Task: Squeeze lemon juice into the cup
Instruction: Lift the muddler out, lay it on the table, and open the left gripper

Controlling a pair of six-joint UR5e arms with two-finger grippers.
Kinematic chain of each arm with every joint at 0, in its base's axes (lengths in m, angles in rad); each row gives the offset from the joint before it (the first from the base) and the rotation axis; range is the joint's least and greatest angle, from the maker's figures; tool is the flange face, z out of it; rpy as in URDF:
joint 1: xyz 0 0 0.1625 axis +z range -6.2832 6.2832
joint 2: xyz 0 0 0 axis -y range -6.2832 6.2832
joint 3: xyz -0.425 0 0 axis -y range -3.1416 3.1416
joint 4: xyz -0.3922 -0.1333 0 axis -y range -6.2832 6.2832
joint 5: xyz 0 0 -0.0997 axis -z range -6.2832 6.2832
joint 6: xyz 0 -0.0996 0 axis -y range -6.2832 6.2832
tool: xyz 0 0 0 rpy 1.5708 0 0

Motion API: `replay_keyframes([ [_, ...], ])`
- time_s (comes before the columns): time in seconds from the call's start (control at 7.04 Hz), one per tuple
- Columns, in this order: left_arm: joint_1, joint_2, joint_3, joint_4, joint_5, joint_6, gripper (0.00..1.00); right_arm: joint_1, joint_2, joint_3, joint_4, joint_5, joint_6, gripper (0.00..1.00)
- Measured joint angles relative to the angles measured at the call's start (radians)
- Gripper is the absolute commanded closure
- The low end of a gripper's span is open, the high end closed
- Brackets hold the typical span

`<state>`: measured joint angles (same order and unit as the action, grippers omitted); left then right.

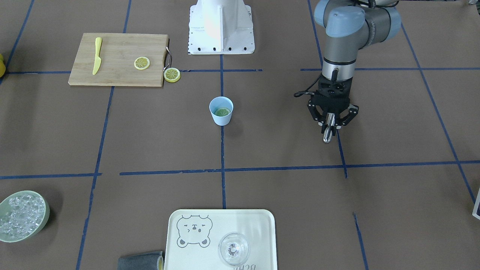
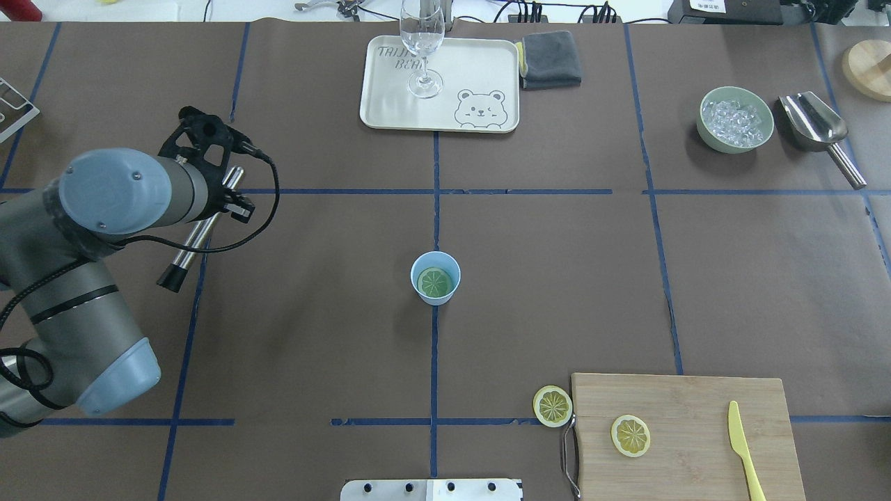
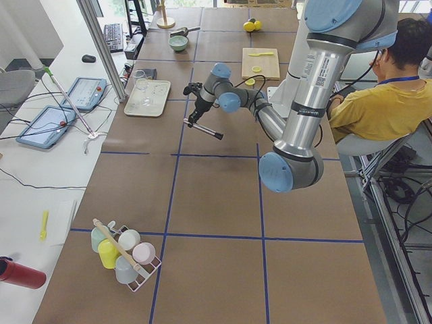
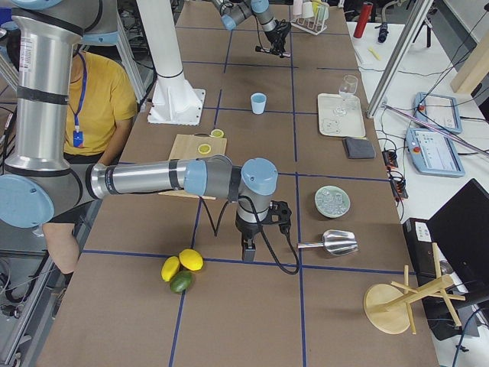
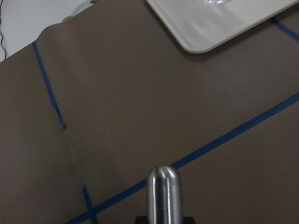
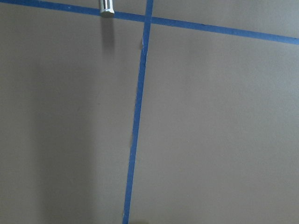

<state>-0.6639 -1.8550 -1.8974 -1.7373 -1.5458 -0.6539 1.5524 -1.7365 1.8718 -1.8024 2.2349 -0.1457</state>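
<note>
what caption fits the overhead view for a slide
Lemon slice in the cup, left arm holding a metal rod off to the side

Left tool clamped on metal rod, right tool pointing down, state unclear

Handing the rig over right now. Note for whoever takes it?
Left pincer: shut on a metal rod, off to the side of the cup.
Right pincer: seen only from the side, open or shut unclear.
The cup: mid-table, a lemon slice lying inside.
Spare slices: one on the cutting board, one on the table beside it.
Done: lemon in cup. Left: probably pressing it with the rod.
</note>
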Motion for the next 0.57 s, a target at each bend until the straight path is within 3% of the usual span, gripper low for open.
replay_keyframes([
  [0.57,-0.029,0.086,0.125,-0.011,-0.074,-0.108,1.00,0.000,-0.001,0.000,0.000,0.000,0.000,0.00],
])
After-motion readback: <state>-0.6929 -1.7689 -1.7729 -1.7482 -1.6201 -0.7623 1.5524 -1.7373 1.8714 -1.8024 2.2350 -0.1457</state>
